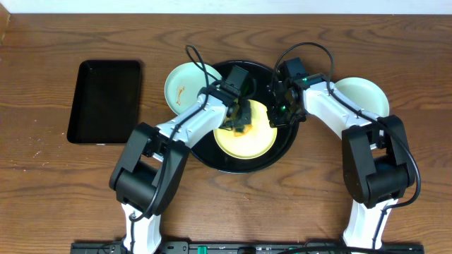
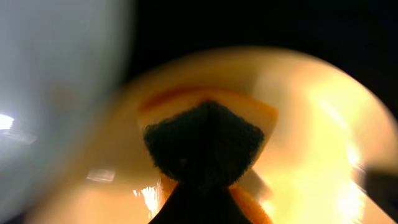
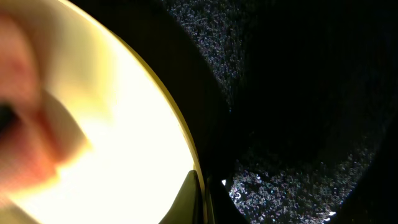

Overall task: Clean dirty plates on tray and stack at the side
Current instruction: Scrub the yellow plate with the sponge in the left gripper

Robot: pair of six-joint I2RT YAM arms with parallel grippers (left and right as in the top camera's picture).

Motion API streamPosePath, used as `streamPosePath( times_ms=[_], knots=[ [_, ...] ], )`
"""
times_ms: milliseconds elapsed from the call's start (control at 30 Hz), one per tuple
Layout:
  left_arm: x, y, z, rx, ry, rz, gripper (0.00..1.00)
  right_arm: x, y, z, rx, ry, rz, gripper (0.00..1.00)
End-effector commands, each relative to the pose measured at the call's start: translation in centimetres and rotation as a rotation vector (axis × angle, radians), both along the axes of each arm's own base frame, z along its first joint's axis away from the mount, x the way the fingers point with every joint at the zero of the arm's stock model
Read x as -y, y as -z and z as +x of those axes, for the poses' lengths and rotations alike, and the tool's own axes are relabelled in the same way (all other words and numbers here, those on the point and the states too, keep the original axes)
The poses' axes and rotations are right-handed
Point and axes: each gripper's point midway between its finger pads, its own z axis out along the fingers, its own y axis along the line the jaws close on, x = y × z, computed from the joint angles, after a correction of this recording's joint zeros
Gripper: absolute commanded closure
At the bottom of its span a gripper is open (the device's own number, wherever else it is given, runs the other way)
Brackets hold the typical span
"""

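Note:
The pale yellow plate [image 1: 248,141] lies in the round black tray [image 1: 206,149]. My left gripper [image 1: 239,113] is shut on a dark-topped yellow sponge [image 1: 244,126] that presses on the plate's far part. In the left wrist view the sponge [image 2: 205,143] sits on the yellow plate [image 2: 311,124]. My right gripper [image 1: 277,116] is shut on the yellow plate's right rim; the right wrist view shows its fingers [image 3: 202,199] pinching that rim [image 3: 112,143]. One pale blue-green plate [image 1: 183,86] with sauce streaks lies at the tray's left edge. Another [image 1: 364,95] lies on the table to the right.
A rectangular black tray [image 1: 106,101] lies on the wooden table at the far left. The left wrist view shows the streaked blue-green plate as a pale blur [image 2: 56,74]. The round tray's glossy black floor [image 3: 298,93] fills the right of the right wrist view.

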Motion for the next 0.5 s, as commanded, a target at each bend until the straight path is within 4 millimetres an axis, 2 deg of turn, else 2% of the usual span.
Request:
streamPosePath(
  times_ms=[0,100,167,333,400,467],
  knots=[
    [-5.3,1.0,1.1,0.042,-0.073,0.221,0.93,0.7,1.0,-0.2,-0.015,0.01,-0.05,0.99],
    [-7.1,1.6,-1.0,-0.066,-0.149,0.249,0.93,0.7,1.0,-0.1,-0.015,0.011,-0.05,0.99],
    [-6.8,1.9,-3.2,-0.169,-0.152,0.221,0.93,0.8,1.0,-0.2,-0.015,0.011,-0.05,0.99],
    [-2.6,1.4,-8.9,-0.461,-0.09,-0.017,0.93,0.7,1.0,-0.2,-0.015,0.011,-0.05,0.99],
    [-0.5,0.7,-10.0,-0.517,-0.041,-0.12,0.93,0.7,1.0,-0.2,-0.015,0.011,-0.05,0.99],
    [0.9,0.3,-10.1,-0.516,-0.003,-0.184,0.93,0.7,1.0,-0.2,-0.015,0.011,-0.05,0.99]
  ],
)
